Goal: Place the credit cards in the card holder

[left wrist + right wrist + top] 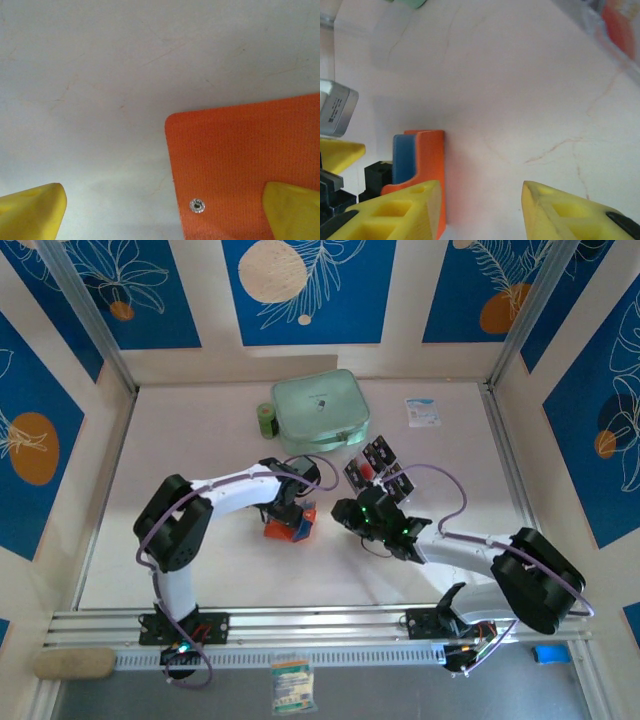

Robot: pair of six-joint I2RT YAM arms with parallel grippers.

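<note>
Pale, faintly veined counter (200, 560) walled by blue leaf-print panels. Near its middle, small orange-red woven fold-over wallet (275, 531), partly open with one flap standing up beneath left gripper (292, 510). Seen from the left wrist, jaws spread wide, one yellow fingertip (294, 210) over the wallet's cloth beside its round metal snap stud (197, 205), the other over bare counter; pressing or merely hovering, impossible to tell. Just to the right, black credit cards with white markings and red patches (378, 462), standing fanned in a clear plastic rack (587, 15), close beside right gripper (352, 512), jaws likewise parted with nothing between them. Probably light, stiff and slick, those cards: best pinched by a free top edge or corner and lifted straight out, one at a time, firmly enough not to slip. Wallet probably soft and floppy, apt to slide or fold shut unless pinned at a corner. Hard to make out: rack outline from above, card count, mouth of the wallet's pocket. From the right wrist, rack blurred at the frame's corner with a red smear inside, and a blue layer (402, 155) against the wallet's edge, nature unclear. Well behind, mint-green zip case (320, 410).
</note>
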